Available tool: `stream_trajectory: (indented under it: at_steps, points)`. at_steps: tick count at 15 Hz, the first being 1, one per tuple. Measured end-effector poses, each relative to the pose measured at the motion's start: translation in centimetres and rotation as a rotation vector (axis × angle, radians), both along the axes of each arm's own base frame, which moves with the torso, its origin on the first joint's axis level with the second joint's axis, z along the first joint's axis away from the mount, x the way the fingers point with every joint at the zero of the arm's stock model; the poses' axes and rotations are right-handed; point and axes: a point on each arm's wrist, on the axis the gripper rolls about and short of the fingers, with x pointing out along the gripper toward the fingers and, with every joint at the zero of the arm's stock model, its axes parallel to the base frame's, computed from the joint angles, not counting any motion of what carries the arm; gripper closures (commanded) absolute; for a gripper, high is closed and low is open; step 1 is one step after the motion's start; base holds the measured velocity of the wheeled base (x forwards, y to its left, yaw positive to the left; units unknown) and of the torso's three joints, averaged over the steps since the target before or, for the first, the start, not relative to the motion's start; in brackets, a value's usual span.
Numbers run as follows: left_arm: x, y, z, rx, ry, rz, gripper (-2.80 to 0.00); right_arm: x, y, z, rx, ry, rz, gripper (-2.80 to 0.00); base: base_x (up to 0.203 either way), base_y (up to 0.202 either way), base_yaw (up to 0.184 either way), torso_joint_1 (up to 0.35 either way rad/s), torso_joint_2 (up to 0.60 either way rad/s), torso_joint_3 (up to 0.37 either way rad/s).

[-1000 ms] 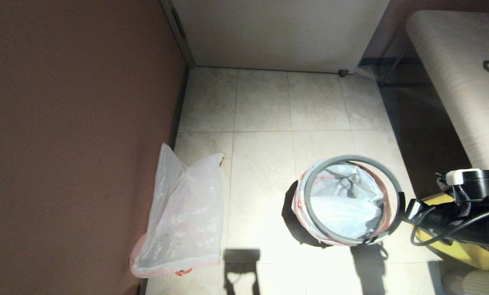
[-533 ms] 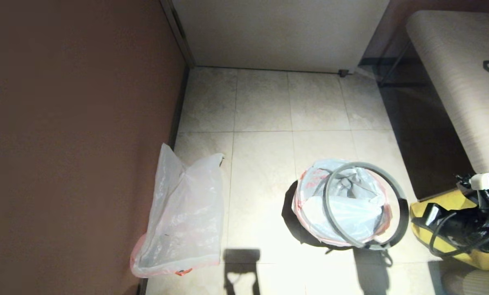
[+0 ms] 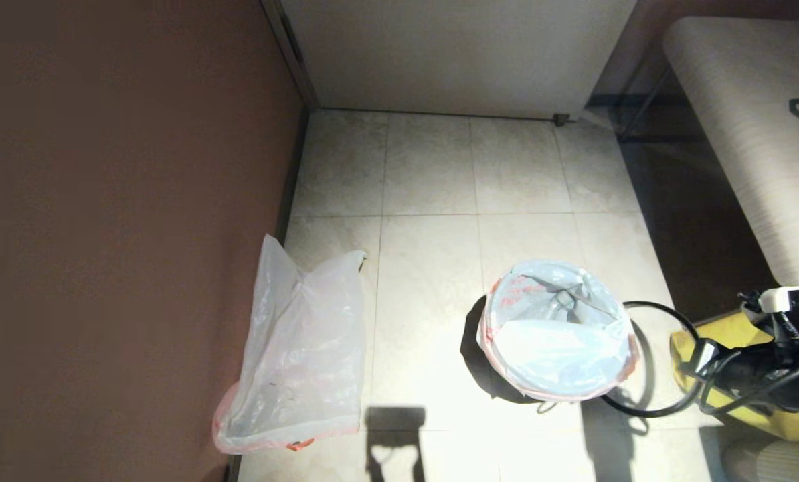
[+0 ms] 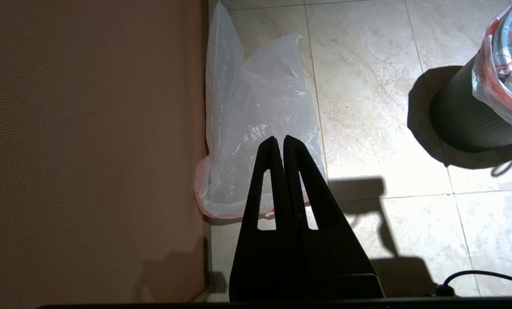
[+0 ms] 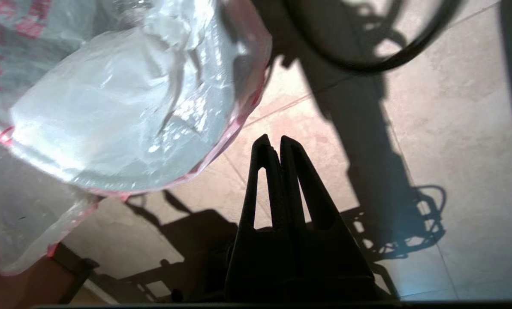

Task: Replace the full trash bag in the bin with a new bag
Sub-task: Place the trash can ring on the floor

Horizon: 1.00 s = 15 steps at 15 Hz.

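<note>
The small round grey plastic bin point(image 3: 490, 375) stood on the pale tiled floor point(image 3: 433, 201), toward the right of the head view, lined with a translucent white bag with a red-edged rim point(image 3: 557, 331) folded out over its lip and crumpled down inside. Just beside the bin, on its right, a thin dark hoop point(image 3: 647, 408) was off the rim, part of it passing behind the bag's edge; whether it lay flat on the tiles or hung above them could not be told. Next to the hoop the right gripper point(image 5: 272, 140) hovered over bare floor with its two black fingers pressed together and nothing between them; its arm reached in from the right edge in front of a yellow bag point(image 3: 741, 331). Well apart to the left, a second clear plastic bag with a red rim point(image 3: 299, 361) lay slumped against the brown wall point(image 3: 125, 221). The left gripper point(image 4: 278, 140) hung above that bag, fingers closed on nothing. A light striped cushioned bench point(image 3: 747, 120) stood at the far right.
</note>
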Motion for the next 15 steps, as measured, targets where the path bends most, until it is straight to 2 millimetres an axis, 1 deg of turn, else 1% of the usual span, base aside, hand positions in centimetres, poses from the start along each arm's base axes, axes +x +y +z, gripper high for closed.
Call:
stream_trajectory:
  at_steps: [2, 5, 8, 10, 13, 15]
  points:
    - [0.0, 0.0, 0.0, 0.0, 0.0, 0.0, 0.0, 1.8, -0.3, -0.8, -0.037, 0.02, -0.025, 0.0, 0.0, 0.0, 0.0, 0.0, 0.0, 0.0]
    - [0.0, 0.0, 0.0, 0.0, 0.0, 0.0, 0.0, 3.7, -1.0, -2.3, -0.086, 0.058, -0.056, 0.0, 0.0, 0.0, 0.0, 0.0, 0.0, 0.0]
    - [0.0, 0.0, 0.0, -0.001, 0.0, 0.0, 0.0, 4.7, -2.6, -4.2, -0.138, 0.113, -0.076, 0.0, 0.0, 0.0, 0.0, 0.0, 0.0, 0.0]
    - [0.0, 0.0, 0.0, 0.0, 0.0, 0.0, 0.0, 5.4, -3.3, -4.9, -0.146, 0.123, -0.082, 0.0, 0.0, 0.0, 0.0, 0.0, 0.0, 0.0]
    - [0.0, 0.0, 0.0, 0.0, 0.0, 0.0, 0.0, 7.3, -4.7, -5.5, -0.167, 0.107, -0.082, 0.0, 0.0, 0.0, 0.0, 0.0, 0.0, 0.0]
    - [0.0, 0.0, 0.0, 0.0, 0.0, 0.0, 0.0, 8.9, -5.8, -6.4, -0.199, 0.107, -0.065, 0.0, 0.0, 0.0, 0.0, 0.0, 0.0, 0.0]
